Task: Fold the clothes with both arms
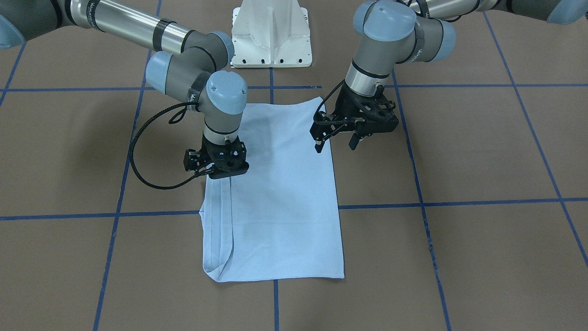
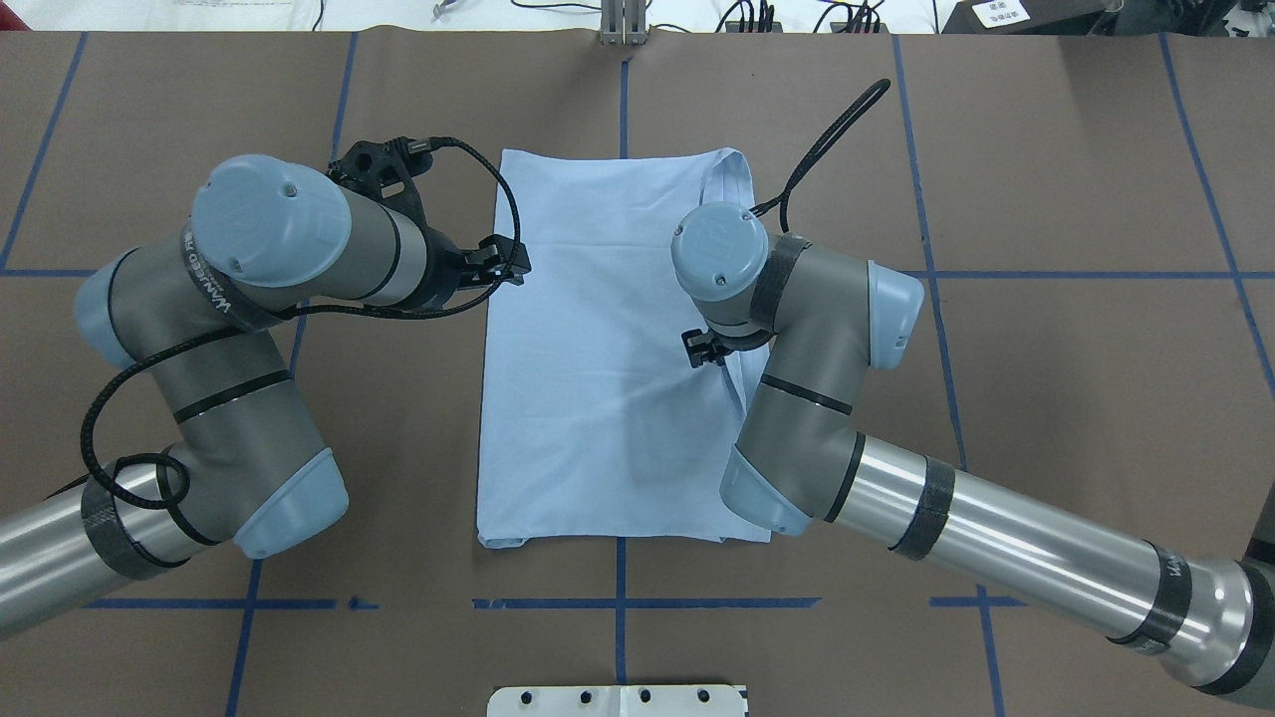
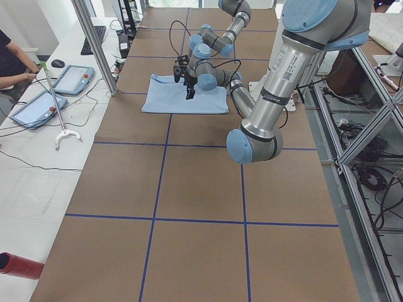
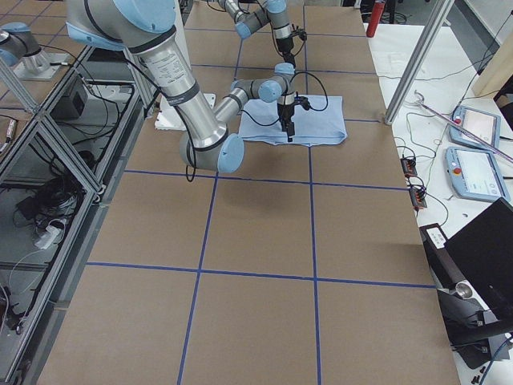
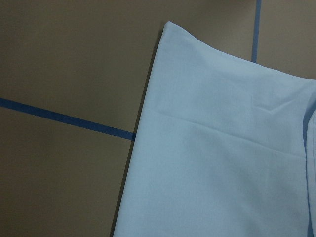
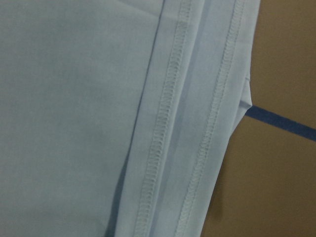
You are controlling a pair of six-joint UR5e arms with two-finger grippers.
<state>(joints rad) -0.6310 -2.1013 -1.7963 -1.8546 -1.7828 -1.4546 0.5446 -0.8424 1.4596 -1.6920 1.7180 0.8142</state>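
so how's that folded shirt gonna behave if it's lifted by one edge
Probably floppy: the shirt lies flat in thin layers with soft creases, so it should drape and unfold. Likely light, being thin cloth. The stitched hems along one side look loose and may slip apart.

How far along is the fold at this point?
Done: the shirt lies as a long rectangle, its sides apparently folded in, with hems stacked along one long edge. In hand: the left pincer is open over one long edge, holding nothing. The right pincer sits at the opposite, hemmed edge, its grip hidden. Remaining: probably folding the rectangle across its length.
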